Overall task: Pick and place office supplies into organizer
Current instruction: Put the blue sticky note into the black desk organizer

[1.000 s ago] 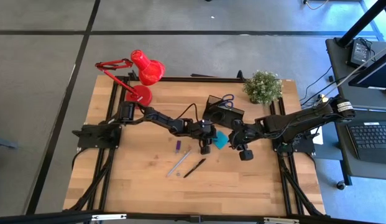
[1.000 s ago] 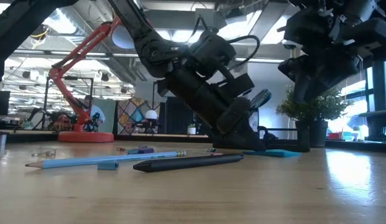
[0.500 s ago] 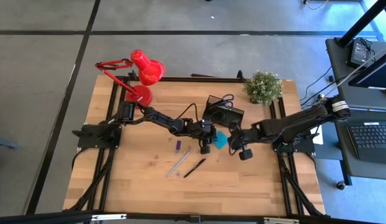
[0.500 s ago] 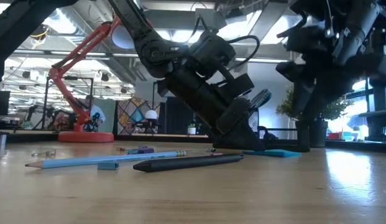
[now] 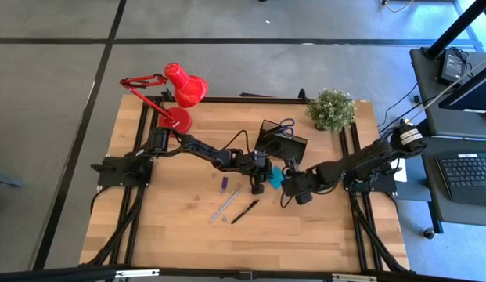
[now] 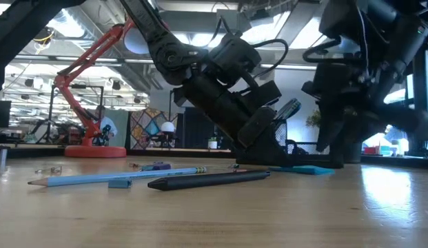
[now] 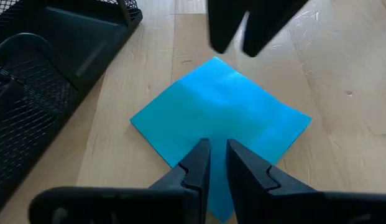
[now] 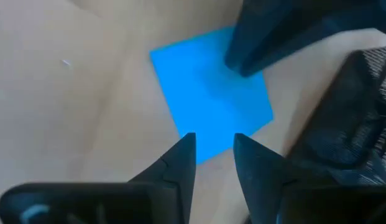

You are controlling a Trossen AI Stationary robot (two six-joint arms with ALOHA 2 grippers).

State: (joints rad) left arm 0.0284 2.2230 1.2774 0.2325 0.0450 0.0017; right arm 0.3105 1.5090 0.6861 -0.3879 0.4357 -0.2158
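The wooden desk [image 5: 305, 235] carries everything, with the black mesh organizer [image 5: 280, 141] near its far edge, beside a red lamp [image 5: 180, 94] and a potted plant [image 5: 331, 110] — neither of them part of the job. Just in front of the organizer lies the teal sticky-note pad [image 7: 220, 121], flat on the wood, and both arms have converged on it from opposite sides. The left gripper [image 7: 216, 163] is low at one corner, its fingers narrowed to a slim gap astride the pad's edge; whether they actually pinch it I cannot tell. The right gripper [image 8: 212, 155] hovers over the opposite corner, fingers a little apart and empty — probably to steady or take over the thin pad. Nearer the front wait a light-blue pencil [image 6: 117, 178], a black pen [image 6: 210, 180] and a purple marker [image 5: 225, 183].
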